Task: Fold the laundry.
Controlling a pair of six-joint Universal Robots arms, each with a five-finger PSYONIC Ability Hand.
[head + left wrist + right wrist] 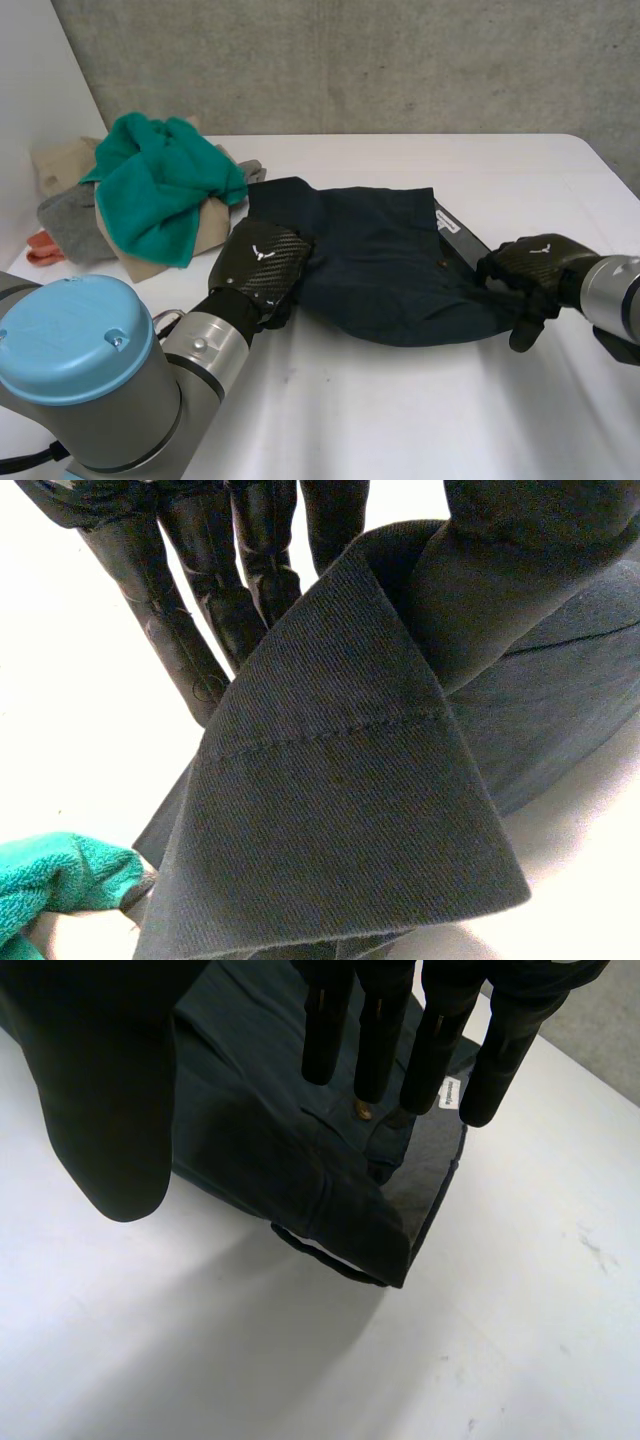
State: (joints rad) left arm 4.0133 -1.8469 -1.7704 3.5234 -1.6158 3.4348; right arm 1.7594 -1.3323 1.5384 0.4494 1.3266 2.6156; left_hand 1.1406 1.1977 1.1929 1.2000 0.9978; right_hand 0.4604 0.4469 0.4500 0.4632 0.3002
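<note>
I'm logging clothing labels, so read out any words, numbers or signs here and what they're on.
On the dark navy twill garment, a small white tag: print too small to read.
On the back of the left hand and the right hand, a white winged mark, no letters.
Nothing else.

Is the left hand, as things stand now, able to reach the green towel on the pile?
Probably not at once. The green towel lies close beside the left hand with nothing between them, but that hand pinches the hem of the dark garment and must release it first.
</note>
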